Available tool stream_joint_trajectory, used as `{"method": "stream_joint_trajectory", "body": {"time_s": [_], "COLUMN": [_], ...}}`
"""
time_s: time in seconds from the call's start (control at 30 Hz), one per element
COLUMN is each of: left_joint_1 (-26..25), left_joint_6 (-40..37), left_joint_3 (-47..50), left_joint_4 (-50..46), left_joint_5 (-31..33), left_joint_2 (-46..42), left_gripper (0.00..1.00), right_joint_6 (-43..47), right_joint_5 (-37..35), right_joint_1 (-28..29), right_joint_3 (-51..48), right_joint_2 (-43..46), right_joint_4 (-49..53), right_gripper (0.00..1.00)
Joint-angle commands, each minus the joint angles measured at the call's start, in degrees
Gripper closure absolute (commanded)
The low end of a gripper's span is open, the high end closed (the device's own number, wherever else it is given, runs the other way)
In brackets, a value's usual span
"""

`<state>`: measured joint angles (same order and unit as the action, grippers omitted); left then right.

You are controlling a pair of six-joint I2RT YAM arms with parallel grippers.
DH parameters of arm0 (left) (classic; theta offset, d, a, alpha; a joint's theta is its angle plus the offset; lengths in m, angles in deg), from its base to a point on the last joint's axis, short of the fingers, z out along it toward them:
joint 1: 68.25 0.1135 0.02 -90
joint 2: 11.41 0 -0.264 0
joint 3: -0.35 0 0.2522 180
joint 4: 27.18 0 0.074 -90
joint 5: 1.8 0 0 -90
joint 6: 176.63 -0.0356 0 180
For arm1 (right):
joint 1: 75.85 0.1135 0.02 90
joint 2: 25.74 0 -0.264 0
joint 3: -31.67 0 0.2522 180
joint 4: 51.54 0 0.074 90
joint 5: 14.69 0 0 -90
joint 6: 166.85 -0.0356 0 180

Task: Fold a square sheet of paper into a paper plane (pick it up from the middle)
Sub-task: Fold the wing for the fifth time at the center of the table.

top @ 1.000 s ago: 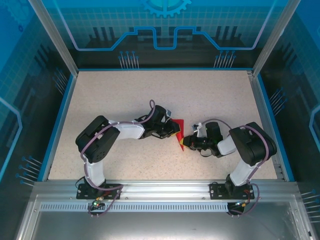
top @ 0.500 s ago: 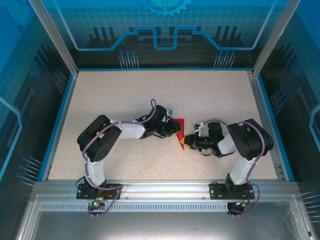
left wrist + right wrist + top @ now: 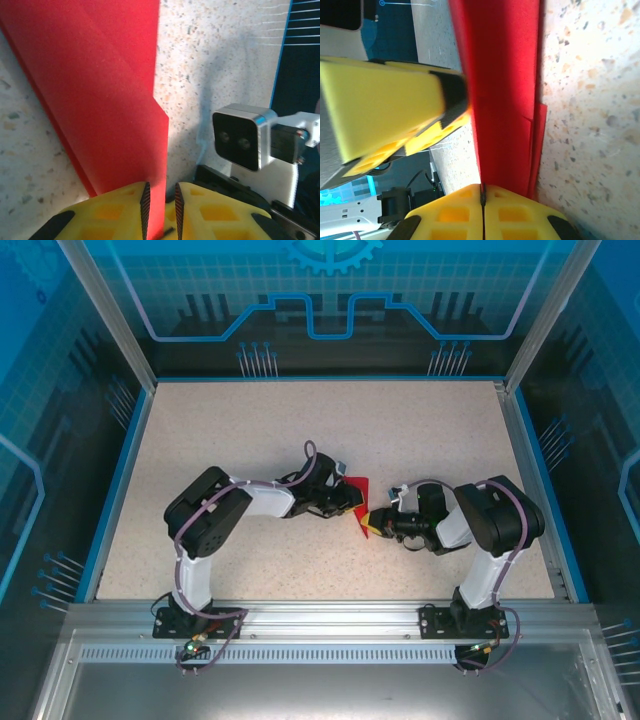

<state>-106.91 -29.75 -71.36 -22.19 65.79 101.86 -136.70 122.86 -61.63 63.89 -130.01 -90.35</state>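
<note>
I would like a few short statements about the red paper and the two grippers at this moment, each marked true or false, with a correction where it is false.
1. The red paper is folded, with layers overlapping. True.
2. The right gripper is open, away from the paper. False: it is shut on the paper's edge.
3. The left gripper has the paper between its fingers. True.
4. The paper is at the far left corner of the table. False: it is near the table's middle, between both grippers.
</note>
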Motion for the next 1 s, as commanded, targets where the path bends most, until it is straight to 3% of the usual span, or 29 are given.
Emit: {"method": "stream_joint_trajectory", "body": {"time_s": [0.0, 0.27, 0.97], "left_joint_1": [-0.44, -0.46, -0.45], "left_joint_6": [-1.33, -2.01, -5.13], "left_joint_3": [-2.15, -1.57, -4.61], "left_joint_4": [-0.31, -2.84, -11.12], "left_joint_5": [-0.96, 0.47, -0.29], "left_joint_2": [1.81, 1.25, 5.02], "left_gripper": [0.76, 0.76, 0.78], "right_joint_6": [1.88, 3.11, 9.99], "right_joint_5": [-5.20, -6.06, -10.90], "right_joint_1": [-0.84, -0.80, 0.94], "right_joint_3": [-0.73, -0.35, 5.14], "right_joint_2": [-3.93, -3.23, 4.07], "right_joint_4": [8.19, 12.02, 34.73], "right_gripper": [0.94, 0.93, 0.87]}}
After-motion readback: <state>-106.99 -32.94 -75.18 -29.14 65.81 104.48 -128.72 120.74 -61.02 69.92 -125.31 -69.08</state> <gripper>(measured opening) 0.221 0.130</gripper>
